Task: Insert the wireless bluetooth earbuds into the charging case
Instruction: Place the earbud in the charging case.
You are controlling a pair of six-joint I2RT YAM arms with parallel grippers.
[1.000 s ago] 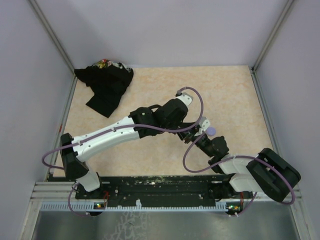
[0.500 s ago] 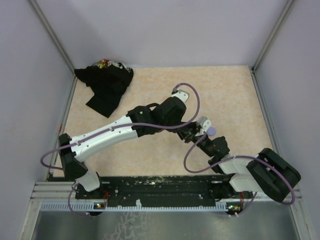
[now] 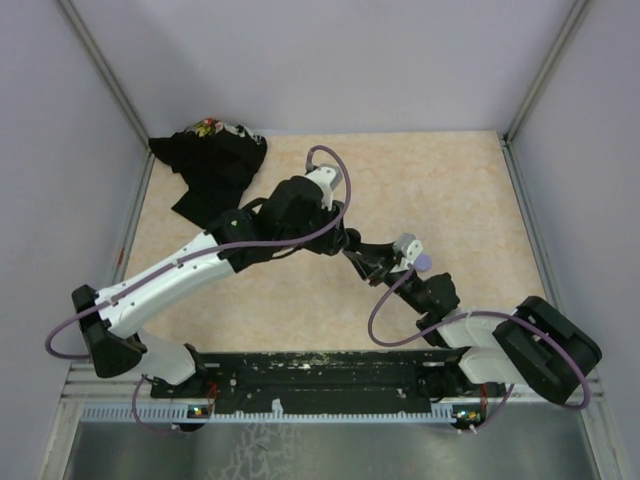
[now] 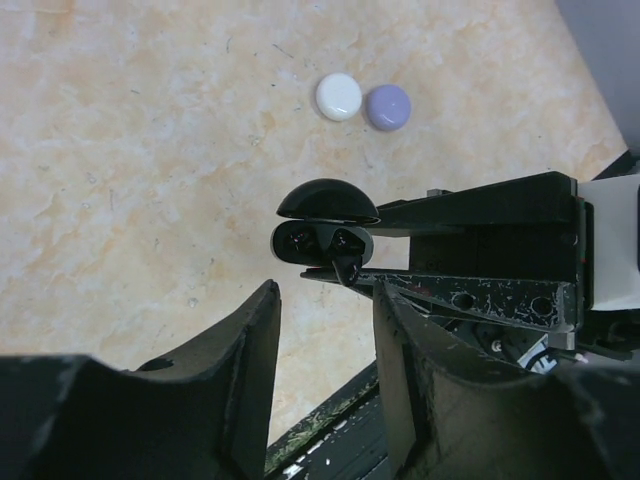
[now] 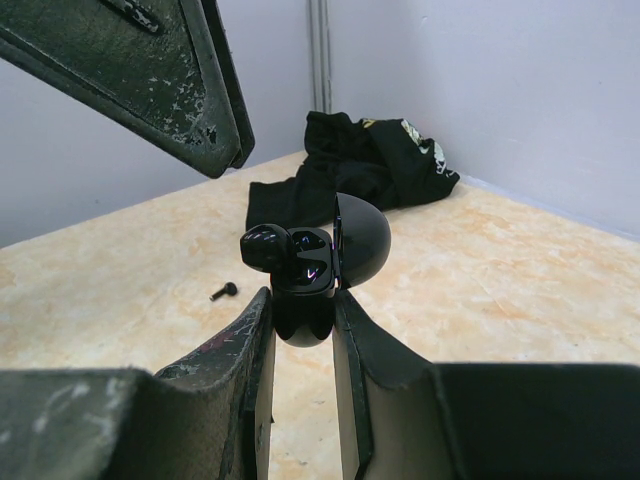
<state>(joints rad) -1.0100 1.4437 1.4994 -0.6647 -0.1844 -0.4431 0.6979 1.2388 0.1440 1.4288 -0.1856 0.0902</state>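
Open case (image 5: 310, 275) pinched by R gripper (image 5: 300, 308); L gripper (image 4: 327, 295) jaws spread, empty. Dark earbud (image 5: 265, 247), sitting proud, should be pressed home, case held level.

My left arm (image 3: 190, 265) and my right arm (image 3: 475, 355) are long white tubes with fat black joints. Thin purple cables (image 3: 346, 195) loop off both of them. My left fingers (image 4: 245, 360) are black and straight, with small grey scratches. My right fingers (image 5: 225, 385) are black too, dull and scuffed at the edges.
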